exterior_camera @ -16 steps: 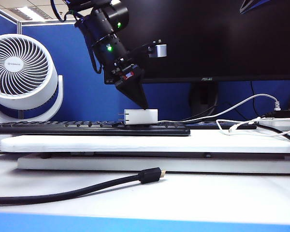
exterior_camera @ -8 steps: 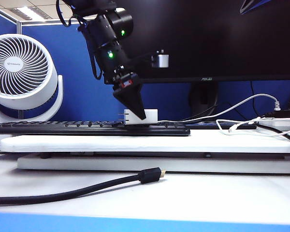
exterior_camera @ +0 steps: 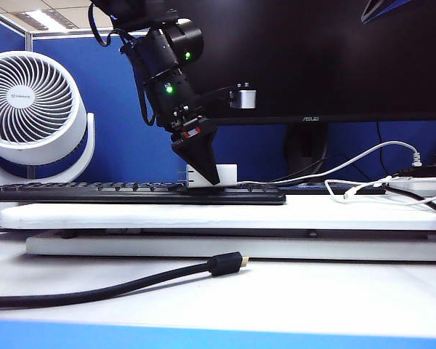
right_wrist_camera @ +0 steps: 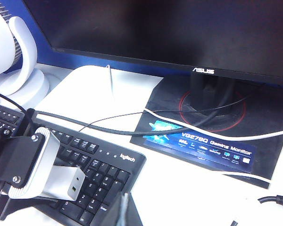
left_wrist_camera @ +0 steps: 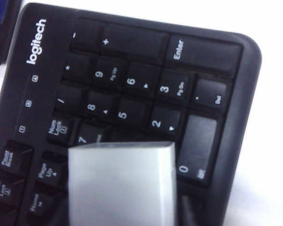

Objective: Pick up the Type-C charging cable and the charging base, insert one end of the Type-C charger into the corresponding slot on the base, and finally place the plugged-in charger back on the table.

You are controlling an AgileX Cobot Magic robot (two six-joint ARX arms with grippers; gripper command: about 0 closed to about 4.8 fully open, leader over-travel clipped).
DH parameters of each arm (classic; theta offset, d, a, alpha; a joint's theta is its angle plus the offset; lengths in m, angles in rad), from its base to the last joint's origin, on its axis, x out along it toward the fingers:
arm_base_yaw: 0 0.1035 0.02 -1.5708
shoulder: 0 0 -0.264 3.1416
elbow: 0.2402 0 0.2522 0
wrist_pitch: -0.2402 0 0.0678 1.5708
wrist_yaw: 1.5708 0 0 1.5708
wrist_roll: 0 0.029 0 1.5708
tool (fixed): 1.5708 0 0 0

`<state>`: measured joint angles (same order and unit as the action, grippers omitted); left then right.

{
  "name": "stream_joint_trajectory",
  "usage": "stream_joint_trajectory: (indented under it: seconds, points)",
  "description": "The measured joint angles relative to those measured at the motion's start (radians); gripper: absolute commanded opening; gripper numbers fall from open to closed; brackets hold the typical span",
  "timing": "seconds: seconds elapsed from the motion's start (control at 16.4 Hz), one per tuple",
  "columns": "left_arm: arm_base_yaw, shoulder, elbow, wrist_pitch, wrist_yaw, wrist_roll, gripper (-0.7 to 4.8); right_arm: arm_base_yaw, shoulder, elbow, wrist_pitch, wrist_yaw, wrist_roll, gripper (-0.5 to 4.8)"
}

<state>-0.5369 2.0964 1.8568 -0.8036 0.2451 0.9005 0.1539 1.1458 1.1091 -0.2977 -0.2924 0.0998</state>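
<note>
The charging base (exterior_camera: 225, 174) is a small white block standing on the number pad of the black keyboard (exterior_camera: 131, 193). My left gripper (exterior_camera: 209, 174) points down over it, one black finger covering the base's near face. In the left wrist view the charging base (left_wrist_camera: 120, 183) fills the space between the jaws; I cannot tell whether they press it. Its port end (right_wrist_camera: 74, 183) shows in the right wrist view. The thin white Type-C charging cable (exterior_camera: 352, 181) lies loose on the riser at right. My right gripper (right_wrist_camera: 125, 207) hovers shut near the keyboard's corner, its tip just showing at the top right of the exterior view.
A white fan (exterior_camera: 33, 109) stands at back left, and a dark monitor (exterior_camera: 312, 58) behind the keyboard. The thick black cable (exterior_camera: 225, 263) lies on the table in front of the white riser board (exterior_camera: 203, 216). A power strip (exterior_camera: 421, 185) sits far right, and a printed mat (right_wrist_camera: 203, 141) lies under the monitor stand.
The left gripper has sunk from just above the charging base to astride it, its fingertip now low against the base's front. The base and the right gripper have not moved.
</note>
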Motion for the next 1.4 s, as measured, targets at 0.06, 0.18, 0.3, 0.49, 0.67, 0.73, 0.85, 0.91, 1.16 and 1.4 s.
stream_joint_trajectory:
  seconds: [0.06, 0.18, 0.3, 0.49, 0.67, 0.73, 0.85, 0.91, 1.16, 1.4]
  points:
    - [0.0, 0.0, 0.0, 0.002, 0.0, 0.0, 3.22, 0.0, 0.0, 0.0, 0.0, 0.0, 0.0, -0.06]
    - [0.0, 0.0, 0.0, 0.01, 0.0, -0.013, 2.47, 0.0, 0.0, 0.0, 0.0, 0.0, 0.0, -0.06]
    - [0.0, 0.0, 0.0, 0.015, 0.0, -0.019, 1.06, 0.0, 0.0, 0.0, 0.0, 0.0, 0.0, -0.06]
    - [-0.001, 0.002, 0.004, 0.043, 0.057, -0.02, 1.12, 0.0, 0.0, 0.0, 0.0, 0.0, 0.0, -0.05]
    - [-0.002, -0.032, 0.053, 0.051, 0.158, -0.089, 1.12, -0.001, 0.0, 0.0, -0.002, 0.002, 0.0, -0.06]
    - [-0.003, -0.06, 0.056, 0.056, 0.208, -0.109, 1.12, -0.003, 0.0, 0.0, -0.013, 0.006, 0.0, -0.06]
    - [-0.003, -0.114, 0.062, 0.097, 0.27, -0.153, 1.11, -0.003, 0.01, 0.0, -0.045, 0.05, 0.06, -0.06]
    - [-0.003, -0.157, 0.062, 0.122, 0.302, -0.188, 1.11, -0.004, 0.031, 0.0, -0.076, 0.065, 0.174, -0.06]
    - [-0.002, -0.282, 0.062, 0.134, 0.305, -0.227, 1.11, -0.004, 0.13, 0.001, -0.113, 0.05, 0.505, -0.06]
    - [-0.003, -0.369, 0.062, 0.134, 0.305, -0.244, 1.11, 0.002, 0.286, 0.001, -0.11, 0.003, 0.7, -0.06]
